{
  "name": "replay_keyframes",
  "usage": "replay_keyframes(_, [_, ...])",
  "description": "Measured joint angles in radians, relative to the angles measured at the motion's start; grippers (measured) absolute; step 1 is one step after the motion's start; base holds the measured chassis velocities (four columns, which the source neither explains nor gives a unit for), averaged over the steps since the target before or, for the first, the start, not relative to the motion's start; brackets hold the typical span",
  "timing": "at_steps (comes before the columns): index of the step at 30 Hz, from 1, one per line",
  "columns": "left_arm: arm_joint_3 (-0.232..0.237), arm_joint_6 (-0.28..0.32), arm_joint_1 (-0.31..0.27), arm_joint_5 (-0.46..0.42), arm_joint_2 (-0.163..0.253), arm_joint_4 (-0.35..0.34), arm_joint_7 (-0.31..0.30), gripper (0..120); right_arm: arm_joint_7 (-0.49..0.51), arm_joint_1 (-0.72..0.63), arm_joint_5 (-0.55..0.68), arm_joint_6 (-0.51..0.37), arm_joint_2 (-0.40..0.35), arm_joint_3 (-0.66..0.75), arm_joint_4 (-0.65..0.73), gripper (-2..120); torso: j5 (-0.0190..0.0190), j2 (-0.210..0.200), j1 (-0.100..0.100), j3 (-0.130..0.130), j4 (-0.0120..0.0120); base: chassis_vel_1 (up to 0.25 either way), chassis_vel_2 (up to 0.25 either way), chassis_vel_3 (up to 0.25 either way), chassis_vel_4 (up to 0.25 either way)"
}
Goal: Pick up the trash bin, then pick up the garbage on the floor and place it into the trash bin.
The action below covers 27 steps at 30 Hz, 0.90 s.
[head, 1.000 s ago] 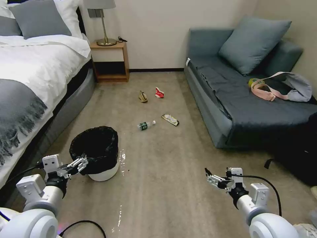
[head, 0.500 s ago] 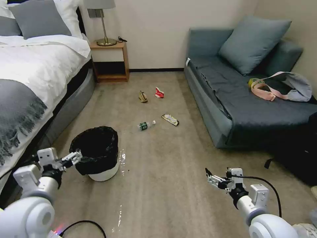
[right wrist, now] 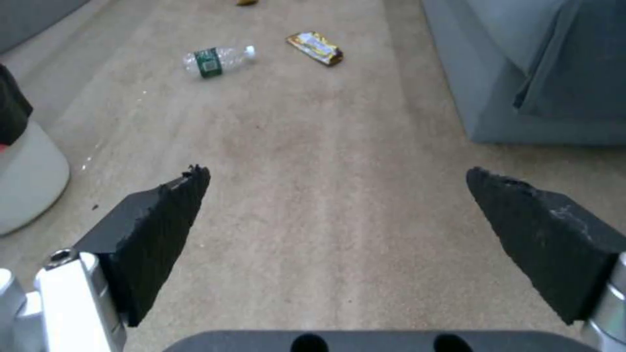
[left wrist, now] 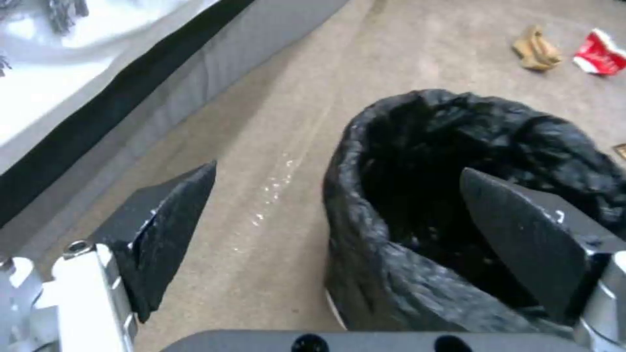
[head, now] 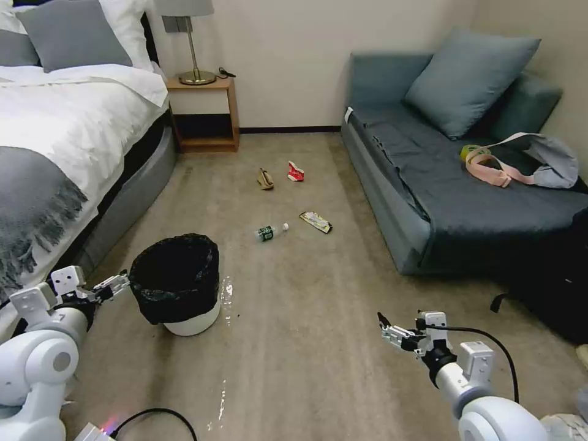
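Observation:
The trash bin [head: 195, 318], white with a black liner [left wrist: 391, 288], stands on the carpet at the near left. My left gripper [head: 119, 283] is open just left of the bin's rim; in the left wrist view [left wrist: 337, 167] its jaws stand wide apart, one over the carpet, the other in front of the bin's opening. Low at the near right, my right gripper [head: 384, 327] hangs open over bare carpet [right wrist: 336, 172]. The garbage lies farther ahead: a clear bottle [head: 270, 232], a yellow-black wrapper [head: 316, 222], a red-white carton scrap [head: 295, 172] and a tan paper scrap [head: 264, 179].
A bed [head: 55, 159] runs along the left, with a nightstand [head: 204, 113] and a lamp behind it. A blue sofa [head: 453, 177] on the right holds a cushion, a bag [head: 539, 162] and a yellow tape roll [head: 470, 152]. A dark backpack [head: 551, 288] sits at the near right.
My left gripper has moved left and farther away, from the bin's near-left rim to beside its left rim. The right arm has barely shifted.

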Motion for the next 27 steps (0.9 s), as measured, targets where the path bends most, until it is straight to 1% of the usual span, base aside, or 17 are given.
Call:
replay_keyframes(2, [0.000,0.000,-0.005,0.000,0.003,0.009,0.001,100,0.000,0.002,-0.002,0.000,0.000,-0.003,-0.002,100,0.0000,0.000,0.000,0.000,0.0000,0.000,0.000,0.000,0.000])
replay_keyframes(5, [0.013,-0.001,-0.057,0.004,0.017,0.057,0.007,100,-0.001,0.008,-0.011,0.001,0.002,-0.010,-0.014,100,0.0001,0.000,0.000,0.000,0.0000,0.000,0.000,0.000,0.000])
replay_keyframes(6, [0.013,-0.001,-0.057,0.004,0.017,0.057,0.007,100,-0.001,0.008,-0.011,0.001,0.002,-0.010,-0.014,100,0.0001,0.000,0.000,0.000,0.0000,0.000,0.000,0.000,0.000])
replay_keyframes(10, [0.036,-0.003,-0.124,0.007,0.029,0.127,0.013,100,-0.001,0.019,-0.012,0.002,0.008,-0.012,-0.023,100,0.0001,0.000,0.000,0.000,0.0000,0.000,0.000,0.000,0.000])
replay_keyframes(11, [0.036,-0.003,-0.124,0.007,0.029,0.127,0.013,100,-0.001,0.019,-0.012,0.002,0.008,-0.012,-0.023,100,0.0001,0.000,0.000,0.000,0.0000,0.000,0.000,0.000,0.000])
replay_keyframes(13, [0.045,-0.003,-0.150,0.008,0.033,0.161,0.016,100,-0.001,0.024,-0.015,0.003,0.011,-0.014,-0.028,100,0.0000,0.000,0.000,0.000,0.0000,0.000,0.000,0.000,0.000])
replay_keyframes(15, [0.059,-0.003,-0.183,0.013,0.038,0.209,0.020,100,-0.001,0.031,-0.022,0.003,0.016,-0.020,-0.036,100,0.0002,0.000,0.000,0.000,0.0000,0.000,0.000,0.000,0.000])
replay_keyframes(16, [0.059,-0.003,-0.183,0.013,0.038,0.209,0.020,100,-0.001,0.031,-0.022,0.003,0.016,-0.020,-0.036,100,0.0002,0.000,0.000,0.000,0.0000,0.000,0.000,0.000,0.000])
replay_keyframes(19, [0.075,-0.003,-0.216,0.022,0.041,0.263,0.026,100,-0.001,0.040,-0.029,0.003,0.023,-0.026,-0.047,100,0.0000,0.000,0.000,0.000,0.0000,0.000,0.000,0.000,0.000])
replay_keyframes(20, [0.089,-0.004,-0.243,0.026,0.044,0.306,0.029,100,-0.001,0.048,-0.033,0.003,0.026,-0.030,-0.055,100,0.0002,0.000,0.000,0.000,0.0001,0.000,0.000,0.000,0.000])
replay_keyframes(21, [0.089,-0.004,-0.243,0.026,0.044,0.306,0.029,100,-0.001,0.048,-0.033,0.003,0.026,-0.030,-0.055,100,0.0002,0.000,0.000,0.000,0.0001,0.000,0.000,0.000,0.000])
replay_keyframes(22, [0.096,-0.004,-0.254,0.027,0.045,0.321,0.029,100,-0.001,0.052,-0.035,0.003,0.028,-0.032,-0.059,100,0.0000,0.000,0.000,0.000,0.0001,0.000,0.000,0.000,0.000])
replay_keyframes(25, [0.134,-0.004,-0.318,0.042,0.047,0.390,0.031,100,-0.001,0.065,-0.039,0.003,0.034,-0.036,-0.075,100,0.0002,0.000,0.000,0.000,0.0000,0.000,0.000,0.000,0.000])
replay_keyframes(26, [0.134,-0.004,-0.318,0.042,0.047,0.390,0.031,100,-0.001,0.065,-0.039,0.003,0.034,-0.036,-0.075,100,0.0002,0.000,0.000,0.000,0.0000,0.000,0.000,0.000,0.000])
replay_keyframes(27, [0.145,-0.004,-0.334,0.047,0.045,0.405,0.032,100,-0.001,0.067,-0.040,0.002,0.034,-0.037,-0.080,100,0.0002,0.000,0.000,0.000,0.0001,0.000,0.000,0.000,0.000])
